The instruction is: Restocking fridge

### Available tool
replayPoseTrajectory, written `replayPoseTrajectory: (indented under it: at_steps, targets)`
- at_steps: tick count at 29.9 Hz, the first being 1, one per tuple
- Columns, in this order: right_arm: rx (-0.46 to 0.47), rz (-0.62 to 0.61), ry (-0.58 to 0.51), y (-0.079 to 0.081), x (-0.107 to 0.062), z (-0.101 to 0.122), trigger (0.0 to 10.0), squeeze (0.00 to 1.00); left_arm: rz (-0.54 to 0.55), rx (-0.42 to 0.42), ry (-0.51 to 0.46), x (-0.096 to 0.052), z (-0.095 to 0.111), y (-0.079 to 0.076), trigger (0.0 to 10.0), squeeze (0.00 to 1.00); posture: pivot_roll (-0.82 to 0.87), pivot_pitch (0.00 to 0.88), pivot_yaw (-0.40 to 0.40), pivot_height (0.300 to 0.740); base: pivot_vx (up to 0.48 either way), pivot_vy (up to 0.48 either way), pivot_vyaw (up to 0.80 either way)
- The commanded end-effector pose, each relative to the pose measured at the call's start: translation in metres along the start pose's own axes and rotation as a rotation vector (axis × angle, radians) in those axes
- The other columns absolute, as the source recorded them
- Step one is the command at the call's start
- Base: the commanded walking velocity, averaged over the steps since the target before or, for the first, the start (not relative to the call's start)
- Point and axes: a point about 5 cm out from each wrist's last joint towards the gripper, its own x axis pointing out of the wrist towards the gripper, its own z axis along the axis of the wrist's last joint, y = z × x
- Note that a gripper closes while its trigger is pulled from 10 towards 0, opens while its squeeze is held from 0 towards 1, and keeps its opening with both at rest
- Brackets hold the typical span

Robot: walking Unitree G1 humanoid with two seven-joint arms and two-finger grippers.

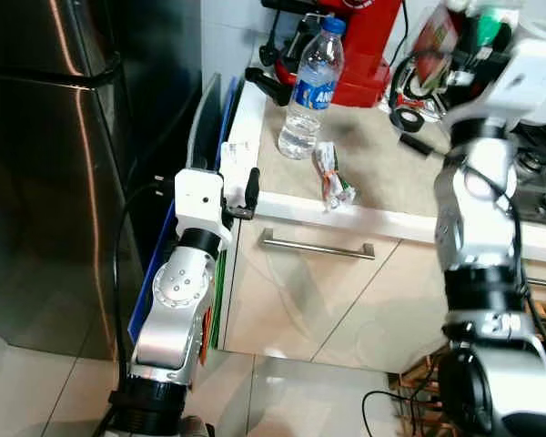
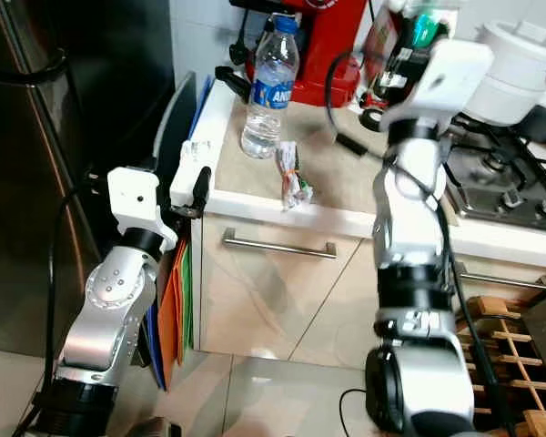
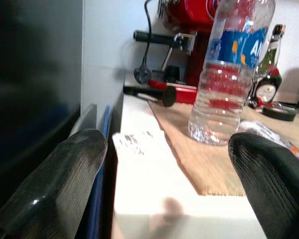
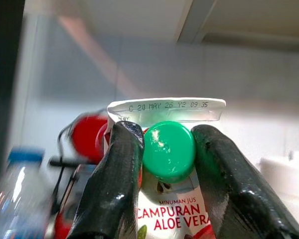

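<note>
My right gripper (image 4: 168,149) is raised high over the counter's back, shut on a juice carton (image 4: 170,215) with a green cap (image 4: 168,151); a finger presses each side of the cap. The carton (image 2: 388,41) is lifted off the counter. A clear water bottle (image 1: 311,84) with a blue label and cap stands upright near the counter's left end. My left gripper (image 1: 246,195) hovers open at the counter's front left corner, short of the bottle (image 3: 230,74), with nothing between its fingers. The steel fridge (image 1: 45,182) stands at the left, door closed.
A crumpled snack wrapper (image 1: 333,178) lies in front of the bottle. A red appliance (image 1: 359,45) stands behind it. Flat boards (image 1: 209,127) are wedged between fridge and cabinet. A drawer handle (image 1: 317,246) runs under the counter edge. A gas hob (image 2: 500,182) and white pot (image 2: 519,55) are to the right.
</note>
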Motion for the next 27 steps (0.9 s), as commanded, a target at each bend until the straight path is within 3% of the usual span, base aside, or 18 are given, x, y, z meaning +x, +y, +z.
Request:
replayPoseTrajectory:
  at_steps: [1,6,7,10,16,20,27]
  targets:
    - [-0.018,0.019,0.045,0.001,-0.011,-0.004,0.0,0.00,-0.022,0.011,-0.015,-0.001,0.006,-0.002,10.0,0.00,0.14,0.000,-0.120,0.740,0.000,0.000,0.00]
    - [-0.105,0.158,0.323,0.011,-0.065,-0.051,0.0,0.00,-0.008,0.020,0.003,-0.009,0.003,0.002,10.0,0.00,0.13,0.000,-0.118,0.740,0.000,0.000,0.00]
    - [-0.103,0.178,0.386,0.008,-0.088,-0.061,0.0,0.00,-0.007,0.021,0.026,-0.014,-0.002,0.003,10.0,0.00,0.13,0.000,-0.120,0.740,0.000,0.000,0.00]
    - [-0.106,0.165,0.385,-0.001,-0.104,-0.055,0.0,0.00,-0.007,0.028,0.034,-0.021,-0.003,0.006,10.0,0.00,0.13,0.000,-0.118,0.740,0.000,0.000,0.00]
    - [-0.159,0.123,0.310,-0.013,-0.111,-0.034,0.0,0.00,-0.048,0.092,-0.012,-0.024,0.006,0.005,10.0,0.00,0.12,0.000,-0.115,0.740,0.000,0.000,0.00]
    - [-0.176,0.113,0.307,-0.015,-0.115,-0.035,0.0,0.00,-0.179,0.227,-0.071,-0.020,0.018,-0.009,10.0,0.00,0.12,0.000,-0.104,0.740,0.000,0.000,0.00]
    - [-0.159,0.110,0.295,-0.008,-0.109,-0.035,0.0,0.00,-0.213,0.217,-0.053,-0.013,0.016,-0.008,10.0,0.00,0.09,0.000,-0.065,0.740,0.000,0.000,0.00]
